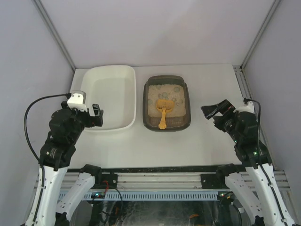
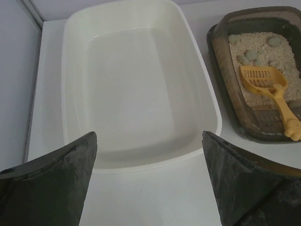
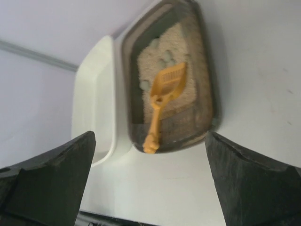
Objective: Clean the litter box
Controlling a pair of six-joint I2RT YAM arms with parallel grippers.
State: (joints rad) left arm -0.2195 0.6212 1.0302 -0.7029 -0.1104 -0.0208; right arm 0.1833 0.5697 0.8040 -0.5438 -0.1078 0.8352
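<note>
Litter box (image 1: 178, 123), a dark brown-grey tray with rounded corners, we record mid-desk (image 1: 211, 89), just right of a larger white tub (image 1: 133, 94). It holds beige granules, grey-green lumps (image 1: 176, 89) toward its far end, and a yellow slotted scoop (image 1: 163, 110) lying on the litter with its handle pointing to the near wall. We list the left hand (image 1: 98, 116) over the tub's near rim and the right hand (image 1: 208, 112) above bare desk right of the box, each with fingers spread wide and holding nothing.
</note>
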